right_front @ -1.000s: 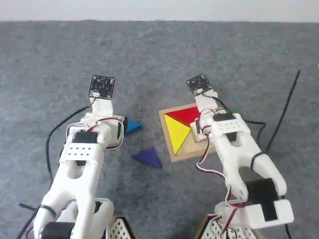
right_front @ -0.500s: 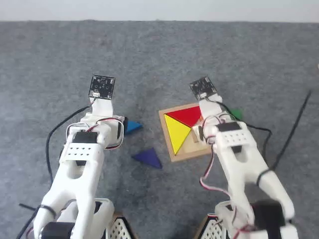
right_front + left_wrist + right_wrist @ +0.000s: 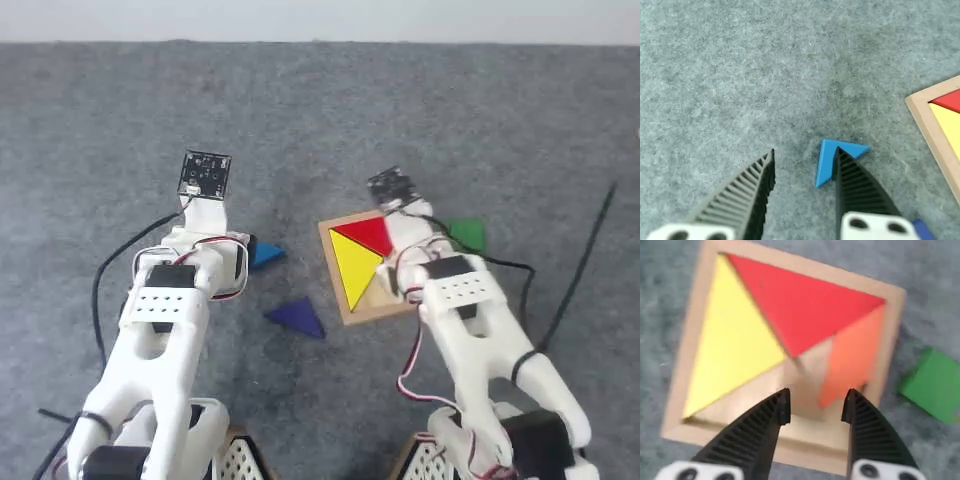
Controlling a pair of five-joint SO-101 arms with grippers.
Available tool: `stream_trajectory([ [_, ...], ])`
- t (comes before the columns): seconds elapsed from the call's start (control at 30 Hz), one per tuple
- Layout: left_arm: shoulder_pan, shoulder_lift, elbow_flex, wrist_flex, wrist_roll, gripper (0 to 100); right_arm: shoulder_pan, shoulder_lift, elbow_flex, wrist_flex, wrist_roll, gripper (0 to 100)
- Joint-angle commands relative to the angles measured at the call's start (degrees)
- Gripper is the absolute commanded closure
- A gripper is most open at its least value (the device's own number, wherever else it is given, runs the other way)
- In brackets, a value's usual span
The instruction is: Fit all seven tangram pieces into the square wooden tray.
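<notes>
Purple triangle [image 3: 297, 317]: on the carpet, nearest the arm bases; apart from the tray
Left gripper [image 3: 805, 151]: released, empty; blue triangle [image 3: 832, 159] just beside one finger (contact unclear)
Tray [image 3: 810, 436]: holds yellow triangle [image 3: 735, 340], red triangle [image 3: 800, 310], orange piece [image 3: 852, 352]
Right gripper [image 3: 817, 391]: spread, empty, above the tray's bare wood
Green piece [image 3: 466, 235]: on carpet beside the tray

The right arm [image 3: 470, 310] swings a little toward the other arm, and its elbow pulls in closer to the middle. Its wrist slides farther over the wooden tray [image 3: 372, 311] and hides a bit more of the red triangle [image 3: 362, 234]. The green piece [image 3: 466, 236] was almost hidden behind the arm. Now it shows nearly whole on the table [image 3: 300, 120], just beside the tray. The black cable [image 3: 576, 268] on the right lies in a new spot.
</notes>
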Motion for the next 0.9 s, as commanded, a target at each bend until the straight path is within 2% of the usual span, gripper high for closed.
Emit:
stream_trajectory([
  [0.0, 0.4, -2.1, -0.5, -1.2, -0.4, 81, -3.5, -0.1, -1.4, -0.9, 0.3, 80.2],
  [0.5, 0.4, -2.1, -0.5, -1.2, -0.4, 81, -3.6, 0.3, -2.5, -0.7, 0.4, 80.1],
  [0.87, 0.4, -2.1, -0.5, -1.2, -0.4, 81, -3.1, 11.2, -10.4, -0.3, 0.5, 80.1],
])
